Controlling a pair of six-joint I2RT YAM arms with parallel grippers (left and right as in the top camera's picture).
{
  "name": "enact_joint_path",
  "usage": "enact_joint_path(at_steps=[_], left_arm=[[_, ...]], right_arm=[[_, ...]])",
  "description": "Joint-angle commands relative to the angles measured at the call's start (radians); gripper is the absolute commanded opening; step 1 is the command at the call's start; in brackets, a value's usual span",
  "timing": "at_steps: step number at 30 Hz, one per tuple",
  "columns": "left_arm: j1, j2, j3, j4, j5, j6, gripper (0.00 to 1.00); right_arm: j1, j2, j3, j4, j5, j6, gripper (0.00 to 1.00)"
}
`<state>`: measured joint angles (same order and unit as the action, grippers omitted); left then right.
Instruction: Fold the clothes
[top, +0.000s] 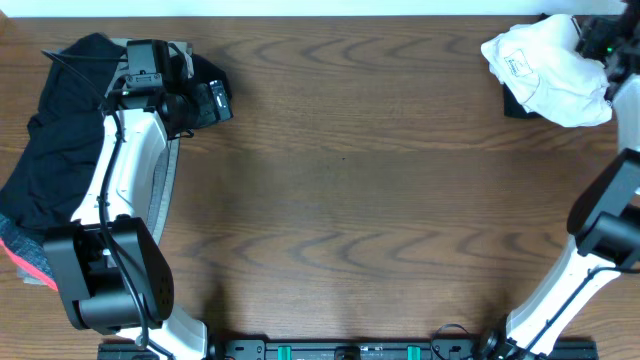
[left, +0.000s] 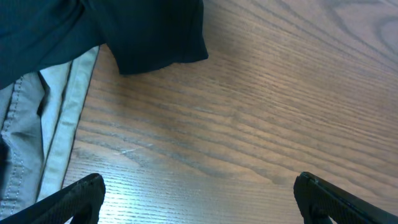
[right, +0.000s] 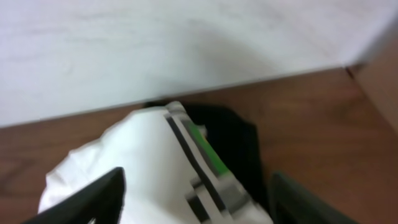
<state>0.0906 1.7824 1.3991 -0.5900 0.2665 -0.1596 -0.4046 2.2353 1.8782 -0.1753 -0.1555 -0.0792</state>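
since the right gripper (right: 196, 186) is spread wide with the white garment (right: 118, 155) bunched right below and between its fingers (right: 99, 196), it's the nearer arm; left gripper (left: 199, 193), also wide and empty, has the dark garment (left: 137, 31) ahead-left.

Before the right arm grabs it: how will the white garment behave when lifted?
Likely floppy: the white garment lies crumpled in soft folds, so it should drape and unfurl from a pinch. Probably light, since it looks like thin cloth. It may drag the black cloth beneath it, since the two overlap.
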Motion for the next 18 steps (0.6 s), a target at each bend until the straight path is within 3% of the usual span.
enact_joint_path(at_steps=[1, 3, 8, 18], left_arm=[[0.004, 0.015, -0.004, 0.001, -0.007, 0.01, 0.98], [0.004, 0.015, -0.004, 0.001, -0.007, 0.01, 0.98], [0.004, 0.015, -0.004, 0.001, -0.007, 0.01, 0.98], [0.004, 0.015, -0.004, 0.001, -0.007, 0.01, 0.98]], right_arm=[[0.023, 0.106, -0.001, 0.072, -0.001, -0.085, 0.83], [0.026, 0.169, -0.001, 0.148, -0.002, -0.087, 0.89], [0.026, 0.322, -0.001, 0.263, 0.002, -0.087, 0.94], [0.026, 0.522, -0.001, 0.198, 0.002, -0.082, 0.99]])
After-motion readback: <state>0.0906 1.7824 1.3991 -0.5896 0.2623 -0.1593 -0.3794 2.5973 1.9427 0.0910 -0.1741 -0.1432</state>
